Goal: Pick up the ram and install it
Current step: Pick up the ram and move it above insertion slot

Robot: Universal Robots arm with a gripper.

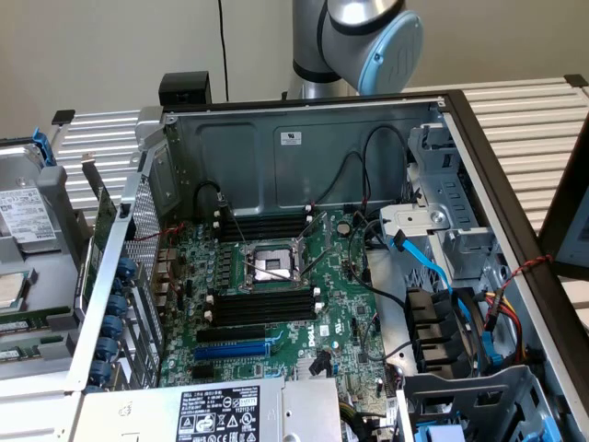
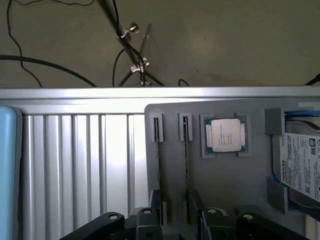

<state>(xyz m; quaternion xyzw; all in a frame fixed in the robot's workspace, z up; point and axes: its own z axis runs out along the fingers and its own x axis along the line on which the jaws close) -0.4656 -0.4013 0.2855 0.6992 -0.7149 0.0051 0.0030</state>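
Exterior view: open computer case [image 1: 304, 138] at centre on the slatted surface [image 1: 525, 120], arm [image 1: 368, 37] rising behind it at 12 o'clock. Black memory slots [image 1: 262, 307] at 6 o'clock of the processor socket [image 1: 273, 267], apparently bare, so installation not yet done. Grey tray [image 1: 51, 198] at 9 o'clock of the case, with a green strip at its near end, probably the ram [image 1: 20, 324].

Wrist view: looking down on that tray [image 2: 235, 190]. On edge in a grey holder, the ram [image 2: 186, 150], with a second stick [image 2: 158, 150] just beside it and a loose processor [image 2: 226, 135] and a hard drive [image 2: 300, 165] further along. Spread and empty, the pincer [image 2: 175, 200] poised above the near ends of both sticks; unclear whether lined up on one or the other. Picking stage, by the look of it: best to centre one stick in the gap, keep the fingers parallel to its long faces, stay off the neighbour, close near mid-length and lift straight out of the holder
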